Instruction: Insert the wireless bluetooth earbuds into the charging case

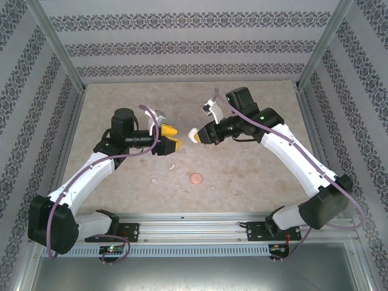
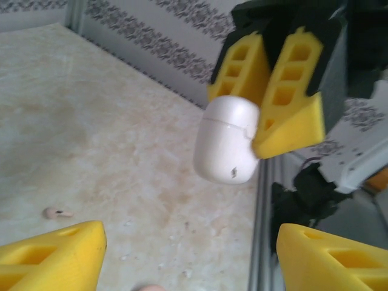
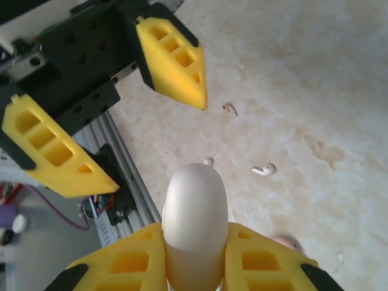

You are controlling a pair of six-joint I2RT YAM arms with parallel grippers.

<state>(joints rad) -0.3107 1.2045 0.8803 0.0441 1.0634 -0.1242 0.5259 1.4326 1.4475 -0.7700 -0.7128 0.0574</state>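
Right pincer [image 3: 195,230] clamped on white charging case [image 3: 195,194], lid seemingly closed; left pincer [image 3: 159,147] apart, facing it; earbuds [image 3: 264,170] loose on bench [image 3: 315,91].

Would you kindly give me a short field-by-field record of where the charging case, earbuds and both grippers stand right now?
Case: white oval plastic charging case, lid looks shut, held off the table
Right gripper: shut on the case
Left gripper: open, facing the case, holding nothing
Earbuds: small pale bean-shaped earbuds lying loose on the beige table
Other: round pink disc on the table near them
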